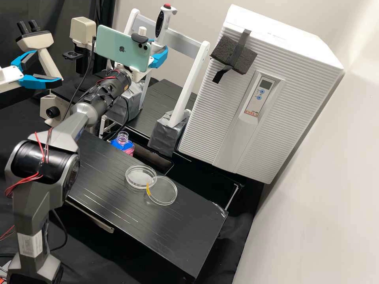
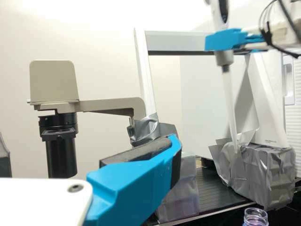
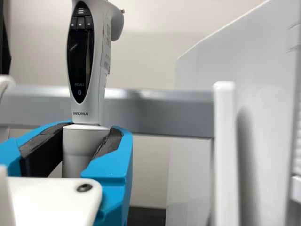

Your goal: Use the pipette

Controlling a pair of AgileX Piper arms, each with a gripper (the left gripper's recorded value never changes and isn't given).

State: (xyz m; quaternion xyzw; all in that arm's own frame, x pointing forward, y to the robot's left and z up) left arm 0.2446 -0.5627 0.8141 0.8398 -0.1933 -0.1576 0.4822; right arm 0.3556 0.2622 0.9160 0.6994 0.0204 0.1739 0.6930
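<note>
A white ribbed cabinet (image 1: 276,98) is standing at 2 o'clock of the black surface (image 1: 166,232). At 12 o'clock, the right tool (image 1: 158,53) is pinching the pipette (image 1: 162,17) upright in front of a white stand (image 1: 185,41). At 10 o'clock, the left tool (image 1: 43,69) is hanging spread beside the microscope (image 1: 47,102). Two clear dishes (image 1: 162,191) are lying mid-surface, with a bottle (image 1: 123,142) at their 11 o'clock.

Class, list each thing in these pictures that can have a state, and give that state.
pipette, upright, held in the air.
right gripper, jaws shut on the pipette.
left gripper, jaws open, empty.
bottle, uncapped, pink liquid inside.
petri dish, open, its two halves lying side by side.
</note>
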